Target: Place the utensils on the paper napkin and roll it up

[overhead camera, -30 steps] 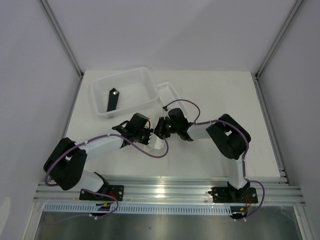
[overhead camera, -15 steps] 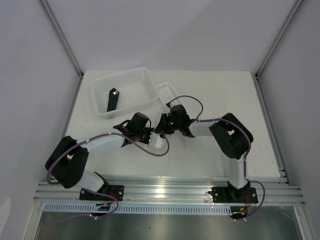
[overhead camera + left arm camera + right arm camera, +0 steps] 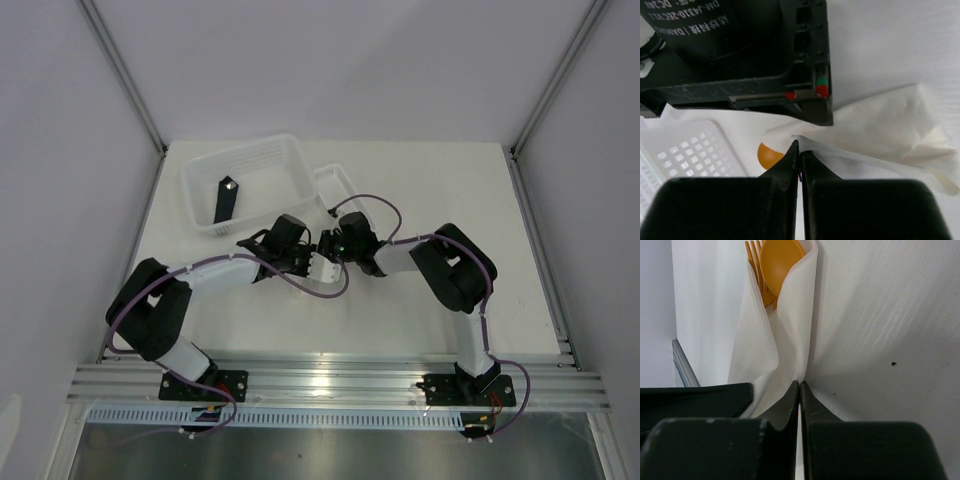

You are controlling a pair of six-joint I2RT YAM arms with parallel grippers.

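The white paper napkin (image 3: 322, 266) lies folded between both grippers, in front of the trays. In the right wrist view the napkin (image 3: 790, 330) wraps the orange utensils (image 3: 776, 265), a spoon bowl and fork tines sticking out at its far end. In the left wrist view the napkin (image 3: 880, 130) is bunched, with the orange spoon bowl (image 3: 768, 156) peeking from under it. My left gripper (image 3: 799, 149) is shut, pinching a napkin edge. My right gripper (image 3: 800, 385) is shut on the napkin's near fold at the table. The two grippers (image 3: 308, 258) (image 3: 330, 246) almost touch.
A large white basket tray (image 3: 255, 158) at the back left holds a black flat bar (image 3: 226, 198). A smaller white tray (image 3: 340, 186) stands just behind the grippers and shows in the left wrist view (image 3: 685, 150). The right gripper's black body (image 3: 765, 60) sits close above the left jaws.
My left gripper has moved away from the near edge and to the right, carrying the napkin toward the trays. My right gripper shifted slightly back. The two grippers stand closer together.
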